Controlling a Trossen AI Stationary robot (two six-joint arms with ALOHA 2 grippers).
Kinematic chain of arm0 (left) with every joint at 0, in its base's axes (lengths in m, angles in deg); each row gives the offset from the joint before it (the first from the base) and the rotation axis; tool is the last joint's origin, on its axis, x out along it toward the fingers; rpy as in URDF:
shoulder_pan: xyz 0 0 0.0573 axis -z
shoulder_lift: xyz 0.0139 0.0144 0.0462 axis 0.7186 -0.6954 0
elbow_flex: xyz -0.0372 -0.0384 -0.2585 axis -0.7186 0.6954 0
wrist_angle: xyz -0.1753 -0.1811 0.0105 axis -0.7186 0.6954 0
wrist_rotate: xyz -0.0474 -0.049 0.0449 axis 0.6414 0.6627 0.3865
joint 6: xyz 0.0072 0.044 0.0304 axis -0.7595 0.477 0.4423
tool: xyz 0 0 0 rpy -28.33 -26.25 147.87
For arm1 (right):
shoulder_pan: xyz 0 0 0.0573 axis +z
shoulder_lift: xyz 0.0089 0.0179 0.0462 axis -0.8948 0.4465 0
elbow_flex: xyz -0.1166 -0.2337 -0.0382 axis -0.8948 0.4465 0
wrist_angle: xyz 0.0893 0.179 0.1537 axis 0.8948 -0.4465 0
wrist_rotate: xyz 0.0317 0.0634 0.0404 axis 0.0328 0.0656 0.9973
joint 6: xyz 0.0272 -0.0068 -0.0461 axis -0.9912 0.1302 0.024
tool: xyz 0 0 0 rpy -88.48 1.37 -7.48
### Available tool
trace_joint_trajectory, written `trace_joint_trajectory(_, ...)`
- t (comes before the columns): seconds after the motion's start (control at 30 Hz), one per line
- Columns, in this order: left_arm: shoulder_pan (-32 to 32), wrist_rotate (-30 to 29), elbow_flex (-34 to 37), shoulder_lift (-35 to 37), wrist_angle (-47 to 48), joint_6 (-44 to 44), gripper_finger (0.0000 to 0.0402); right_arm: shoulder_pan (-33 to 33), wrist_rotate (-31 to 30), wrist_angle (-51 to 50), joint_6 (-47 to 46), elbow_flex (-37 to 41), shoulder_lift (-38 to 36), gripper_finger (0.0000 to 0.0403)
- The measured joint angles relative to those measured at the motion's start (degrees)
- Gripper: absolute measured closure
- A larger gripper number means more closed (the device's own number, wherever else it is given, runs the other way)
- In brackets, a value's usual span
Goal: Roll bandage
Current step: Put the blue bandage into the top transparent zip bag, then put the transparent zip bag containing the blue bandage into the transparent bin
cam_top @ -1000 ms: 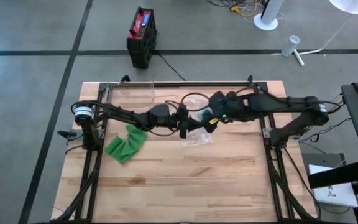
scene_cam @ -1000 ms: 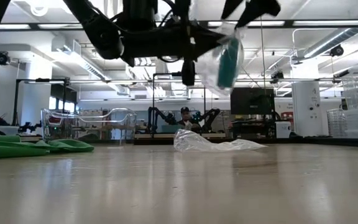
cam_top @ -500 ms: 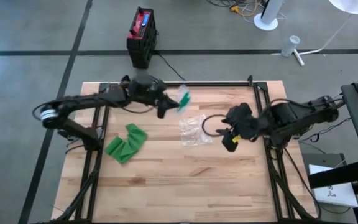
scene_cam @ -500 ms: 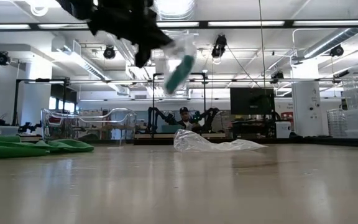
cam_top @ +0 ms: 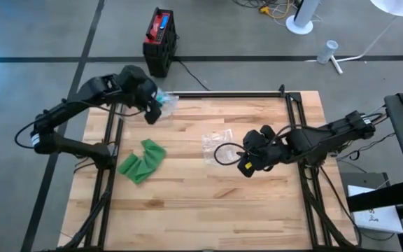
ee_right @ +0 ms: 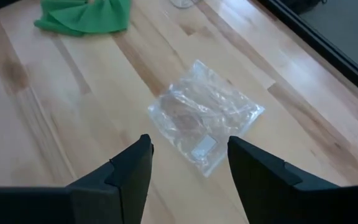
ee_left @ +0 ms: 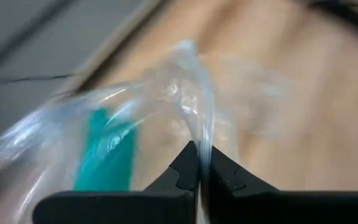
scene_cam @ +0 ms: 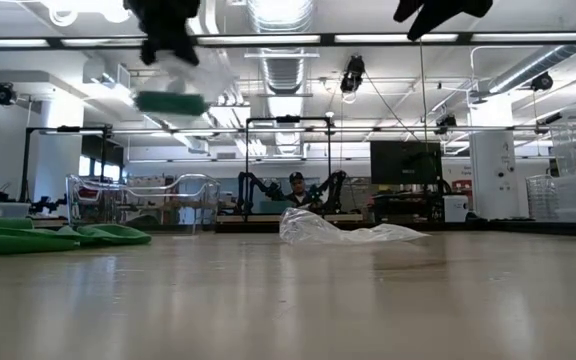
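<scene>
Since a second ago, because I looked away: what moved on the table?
The left gripper, shut on the bagged green roll, carried it from mid-table to the far left corner. The right gripper, open and empty, moved only a little. The empty plastic bag and green cloth stayed put.

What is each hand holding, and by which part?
Left hand pinches a clear bag by its edge, a green roll inside. Right hand holds nothing.
</scene>
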Motion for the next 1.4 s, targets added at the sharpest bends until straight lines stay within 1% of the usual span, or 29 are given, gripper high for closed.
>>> trace_joint_trajectory(0.13, 1.8, 19.2, 1.9, -3.1, -6.5, 1.3, 0.0401, -0.2, 0.0, 0.9, 0.1, -0.3, 0.9, 0.0202)
trace_joint_trajectory(0.17, 2.3, 22.1, 1.9, -4.0, -7.2, 1.4, 0.0401, -0.2, 0.0, 1.2, 0.1, -0.3, 0.9, 0.0202)
trace_joint_trajectory(0.2, 2.5, 23.5, 1.8, -4.7, -7.4, 1.7, 0.0401, -0.2, 0.0, 1.2, 0.1, -0.3, 0.9, 0.0202)
trace_joint_trajectory(0.23, 2.6, 23.0, 1.3, -5.3, -6.1, 2.4, 0.0401, -0.2, 0.1, 1.2, 0.1, -0.3, 0.9, 0.0202)
trace_joint_trajectory(0.27, 2.6, 20.8, 0.6, -5.8, -4.7, 3.6, 0.0401, -0.2, 0.1, 1.2, 0.1, -0.3, 0.9, 0.0203)
trace_joint_trajectory(0.37, 1.0, 8.5, -1.4, -7.5, 1.6, 6.7, 0.0401, 0.0, 0.3, 1.0, 0.0, -0.3, 0.9, 0.0203)
trace_joint_trajectory(0.4, 0.3, 5.3, -1.9, -8.2, 3.5, 7.1, 0.0401, 0.0, 0.3, 1.0, 0.0, -0.3, 0.9, 0.0202)
trace_joint_trajectory(0.43, -0.6, 3.6, -2.3, -8.8, 4.8, 7.3, 0.0401, 0.0, 0.3, 1.0, 0.0, -0.3, 0.9, 0.0202)
trace_joint_trajectory(0.57, -4.8, 2.7, -2.4, -10.0, 6.7, 7.8, 0.0401, 0.0, 0.5, 1.0, 0.1, 0.0, 1.0, 0.0204)
trace_joint_trajectory(0.7, -8.7, 2.9, -2.3, -10.7, 7.7, 8.7, 0.0401, 0.1, 0.5, 1.1, -0.1, 0.5, 1.3, 0.0202)
trace_joint_trajectory(0.77, -10.6, 4.3, -3.3, -10.7, 8.8, 9.1, 0.0401, 0.2, 0.5, 1.1, -0.5, 0.8, 1.3, 0.0202)
trace_joint_trajectory(0.9, -14.5, 3.9, -6.8, -10.6, 11.4, 9.8, 0.0401, 0.2, 0.5, 1.0, -0.5, 1.1, 1.3, 0.0204)
trace_joint_trajectory(0.97, -16.7, 2.4, -8.1, -10.6, 12.0, 8.6, 0.0401, 0.2, 0.5, 1.0, -0.5, 1.1, 1.3, 0.0202)
trace_joint_trajectory(1.03, -18.3, -1.5, -8.0, -10.5, 13.7, 6.9, 0.0401, 0.2, 0.5, 1.1, -0.5, 1.4, 1.3, 0.0202)
trace_joint_trajectory(1.13, -20.2, -8.0, -5.8, -10.5, 15.9, 4.4, 0.0401, 0.2, 0.0, 1.2, -0.5, 2.1, 1.6, 0.0204)
trace_joint_trajectory(1.2, -21.4, -11.2, -3.5, -10.2, 14.8, 0.9, 0.0401, 0.2, 0.0, 1.5, -0.2, 2.8, 1.6, 0.0203)
trace_joint_trajectory(1.3, -23.0, -12.2, 1.0, -8.7, 10.6, -6.1, 0.0401, 0.2, -1.0, 3.3, 0.2, 4.7, 1.6, 0.0200)
trace_joint_trajectory(1.4, -23.9, -12.2, 5.7, -7.6, 7.7, -10.3, 0.0401, 0.2, -1.5, 3.3, 1.7, 5.9, 1.6, 0.0197)
